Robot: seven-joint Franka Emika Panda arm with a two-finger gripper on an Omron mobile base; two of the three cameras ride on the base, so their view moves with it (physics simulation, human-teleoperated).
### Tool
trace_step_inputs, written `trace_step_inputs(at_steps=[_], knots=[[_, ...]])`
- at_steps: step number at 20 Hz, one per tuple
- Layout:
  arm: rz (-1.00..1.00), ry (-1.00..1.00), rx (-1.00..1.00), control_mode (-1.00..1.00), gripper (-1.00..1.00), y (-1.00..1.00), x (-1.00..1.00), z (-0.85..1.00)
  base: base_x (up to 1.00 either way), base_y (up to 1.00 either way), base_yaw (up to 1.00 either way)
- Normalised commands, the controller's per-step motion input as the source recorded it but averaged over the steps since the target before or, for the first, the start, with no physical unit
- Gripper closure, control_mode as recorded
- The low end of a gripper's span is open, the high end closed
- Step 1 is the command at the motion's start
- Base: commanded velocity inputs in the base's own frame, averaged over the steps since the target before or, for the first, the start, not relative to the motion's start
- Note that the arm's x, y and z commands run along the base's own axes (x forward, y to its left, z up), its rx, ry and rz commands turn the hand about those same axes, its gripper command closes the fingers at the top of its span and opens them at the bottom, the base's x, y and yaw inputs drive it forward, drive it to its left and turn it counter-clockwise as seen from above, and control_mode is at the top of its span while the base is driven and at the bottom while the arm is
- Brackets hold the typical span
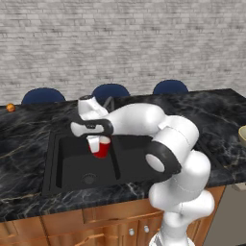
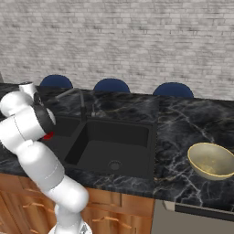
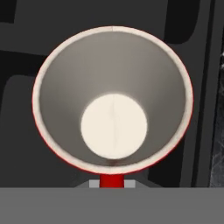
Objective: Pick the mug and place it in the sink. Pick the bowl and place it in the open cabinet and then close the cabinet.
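Black marble tabletop (image 1: 29, 139), sink (image 1: 72, 168) set into it directly under the hand (image 1: 98, 144). Bowl (image 2: 211, 160) rests on the tabletop well off to the hand's right. Small orange ball (image 1: 10, 107) at the far-left back edge.

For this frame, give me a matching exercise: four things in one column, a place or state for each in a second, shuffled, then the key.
Things:
1. mug
2. bowl
3. sink
4. orange ball

Places or states:
A. on the counter to the right of the sink, upright
B. set into the black marble counter, two black basins
C. at the far left of the counter, near the back edge
D. held in the shut gripper over the sink

Pairs: 1-D, 2-A, 3-B, 4-C
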Motion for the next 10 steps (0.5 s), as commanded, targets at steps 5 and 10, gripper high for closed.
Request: trace_step_inputs(at_steps=[5, 10], knots=[[0.0, 0.0, -0.01, -1.0, 1.0, 0.03, 0.0, -0.22, 0.0, 0.0, 0.0], [0.0, 0.0, 0.0, -1.0, 1.0, 0.0, 0.0, -0.28, 0.0, 0.0, 0.0]])
